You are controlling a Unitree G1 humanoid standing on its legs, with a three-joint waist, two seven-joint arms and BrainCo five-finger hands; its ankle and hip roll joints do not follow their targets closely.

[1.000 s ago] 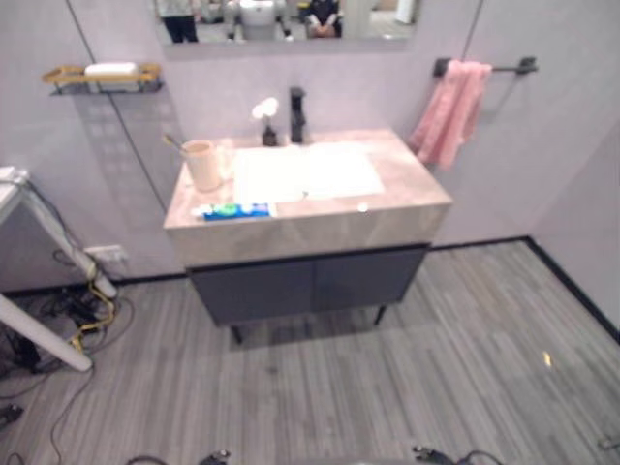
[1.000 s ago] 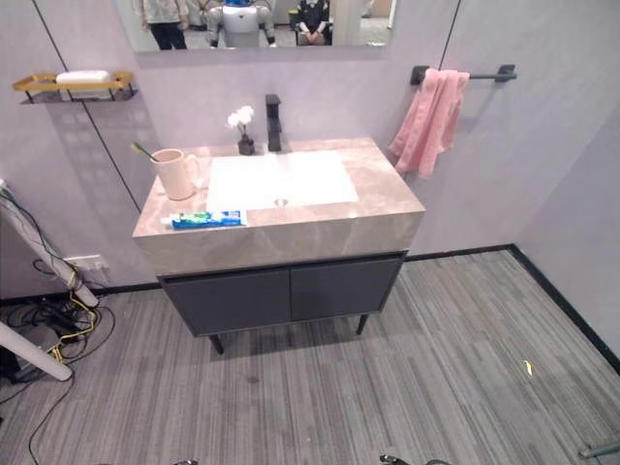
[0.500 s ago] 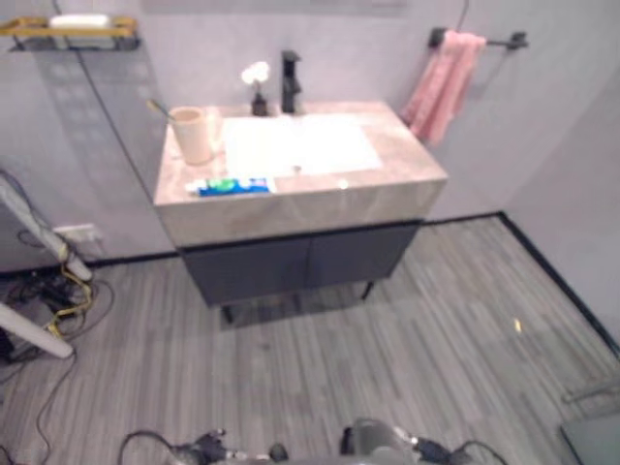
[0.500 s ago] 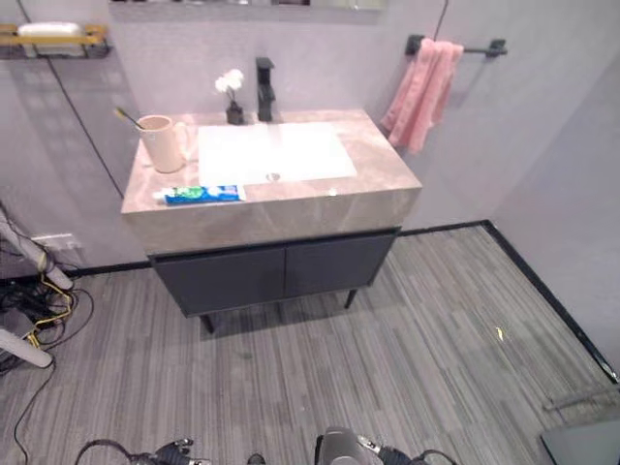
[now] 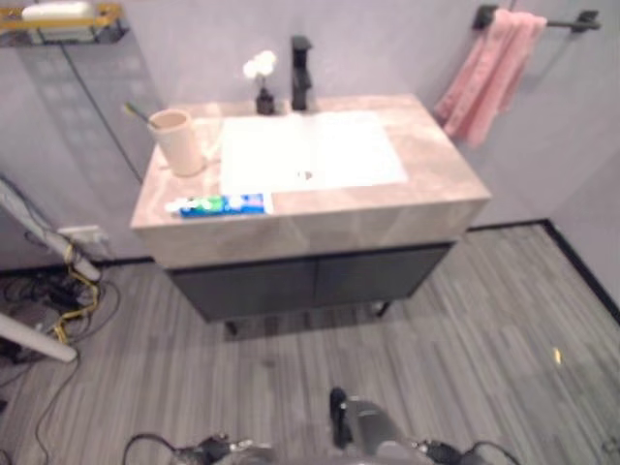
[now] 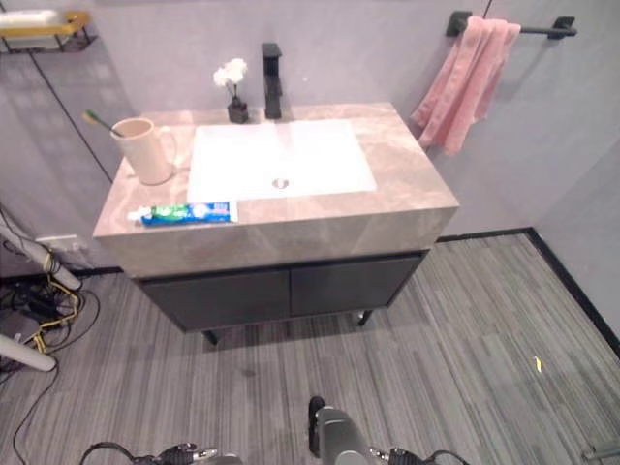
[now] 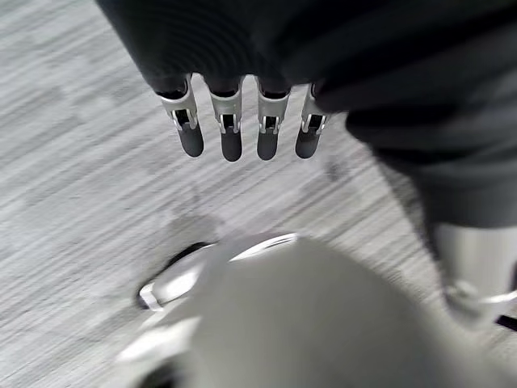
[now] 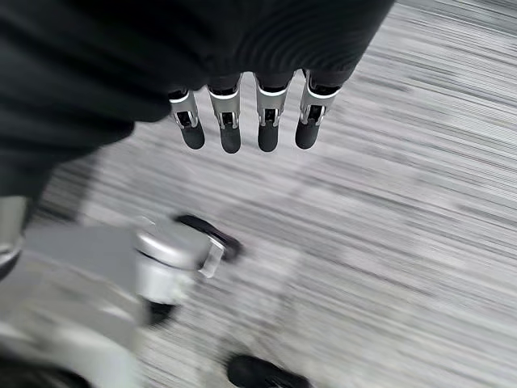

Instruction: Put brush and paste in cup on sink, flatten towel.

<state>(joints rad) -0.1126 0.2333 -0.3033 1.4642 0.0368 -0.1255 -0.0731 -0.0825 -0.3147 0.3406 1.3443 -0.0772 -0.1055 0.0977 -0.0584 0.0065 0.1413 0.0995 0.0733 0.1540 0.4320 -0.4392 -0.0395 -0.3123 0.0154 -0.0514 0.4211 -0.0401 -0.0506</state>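
Fingers [image 7: 230, 133] of the left hand [image 7: 242, 48] hung straight and slack over grey striped floor [image 7: 73, 162], holding nothing. Same for the right hand [image 8: 242, 40]: fingers [image 8: 268, 121] straight, released, nothing held.

Farther off, at 12 o'clock from the robot: marble-topped vanity [image 6: 291, 232] with dark cabinet doors [image 6: 281, 291] beneath. Near the front edge of the counter, at about 11 o'clock: toothpaste tube [image 6: 184, 213], flat on its side, blue and green. Beyond that, toward the back left corner: beige cup [image 6: 145, 150] standing upright, with toothbrush [image 6: 95, 120] leaning out of it toward 10 o'clock. White basin [image 6: 281, 160] set in the middle of the counter. Behind the basin: black faucet [image 6: 272, 66], with small vase of white flowers [image 6: 232, 82] just beside it on the left. At 1 o'clock, on the wall: pink towel [image 6: 465, 82] draped bunched over black rail [image 6: 542, 27]. At 10 o'clock, high up: wall shelf [image 6: 44, 24].
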